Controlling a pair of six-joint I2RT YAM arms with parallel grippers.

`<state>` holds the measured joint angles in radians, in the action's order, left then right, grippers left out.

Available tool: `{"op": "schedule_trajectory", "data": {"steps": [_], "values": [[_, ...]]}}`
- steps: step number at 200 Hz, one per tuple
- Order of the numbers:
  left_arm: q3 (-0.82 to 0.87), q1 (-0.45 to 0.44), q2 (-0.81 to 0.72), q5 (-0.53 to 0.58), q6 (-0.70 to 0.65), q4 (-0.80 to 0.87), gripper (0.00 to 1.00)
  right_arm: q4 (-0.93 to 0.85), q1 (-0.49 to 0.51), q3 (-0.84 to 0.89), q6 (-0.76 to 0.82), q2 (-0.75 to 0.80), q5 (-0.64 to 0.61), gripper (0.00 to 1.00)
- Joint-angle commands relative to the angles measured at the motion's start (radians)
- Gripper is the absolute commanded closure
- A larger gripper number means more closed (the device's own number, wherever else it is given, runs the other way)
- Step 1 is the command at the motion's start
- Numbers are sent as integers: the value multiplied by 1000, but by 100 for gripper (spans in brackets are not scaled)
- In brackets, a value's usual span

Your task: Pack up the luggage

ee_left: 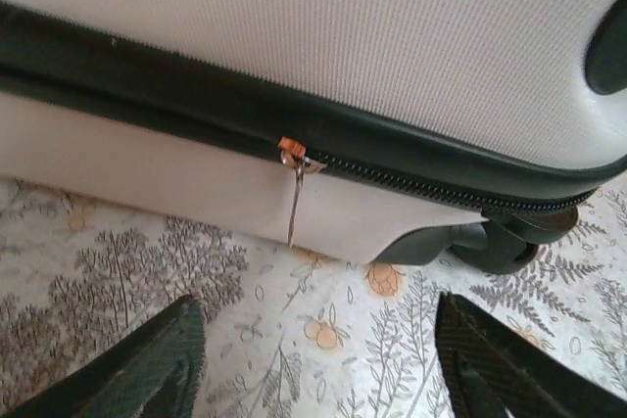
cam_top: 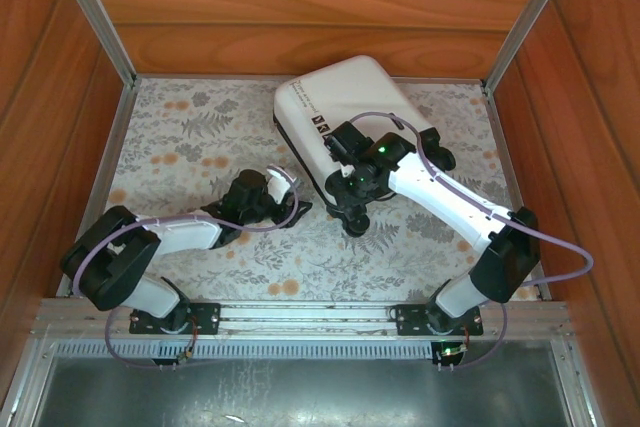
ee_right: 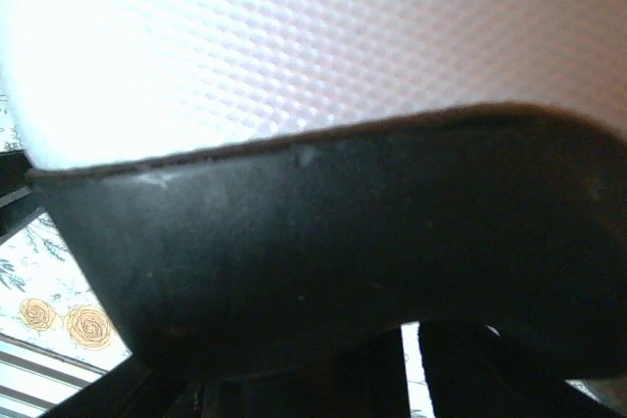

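The white hard-shell luggage (cam_top: 350, 92) lies flat and closed at the back right of the table. My left gripper (cam_top: 296, 197) hovers low over the cloth just off its near-left side, open. In the left wrist view the luggage's side (ee_left: 392, 26) has a black zipper band with a copper zipper pull (ee_left: 292, 159) hanging beyond my spread fingers (ee_left: 176, 349). A black wheel (ee_left: 500, 242) shows at the corner. My right gripper (cam_top: 348, 179) rests against the luggage's near edge. Its wrist view has the white shell (ee_right: 294, 36) and a black part (ee_right: 343, 252) very close; the jaws are hidden in the dark.
A floral cloth (cam_top: 200, 137) covers the table. Wooden walls (cam_top: 300, 7) and aluminium posts (cam_top: 95, 12) close in the back and sides. A metal rail (cam_top: 300, 317) runs along the near edge by the arm bases.
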<state>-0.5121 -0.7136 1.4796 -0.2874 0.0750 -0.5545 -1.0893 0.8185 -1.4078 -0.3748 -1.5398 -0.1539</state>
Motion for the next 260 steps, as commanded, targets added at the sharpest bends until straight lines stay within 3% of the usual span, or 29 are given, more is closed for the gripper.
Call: {"op": "schedule_trajectory", "data": {"steps": [1,10,33,86,120,188,221,260], "values": [[22,-2,75,13,-75,-203,41,6,5,-23,13,-9,-13,46],[33,-7,122,56,-72,-306,41,5,5,-22,13,-11,-14,47],[25,-5,230,44,-90,-433,36,3,5,-20,10,-11,-6,47],[3,-5,381,2,-98,-692,40,3,5,-4,8,22,-22,49],[-4,-28,423,24,-127,-790,42,-1,5,-2,8,37,-38,49],[0,-60,417,61,-136,-863,55,0,5,-11,4,30,-30,52],[13,-78,388,82,-129,-862,83,1,5,-10,-1,32,-38,56],[39,-96,357,105,-133,-862,100,19,8,-8,13,42,-26,59]]}}
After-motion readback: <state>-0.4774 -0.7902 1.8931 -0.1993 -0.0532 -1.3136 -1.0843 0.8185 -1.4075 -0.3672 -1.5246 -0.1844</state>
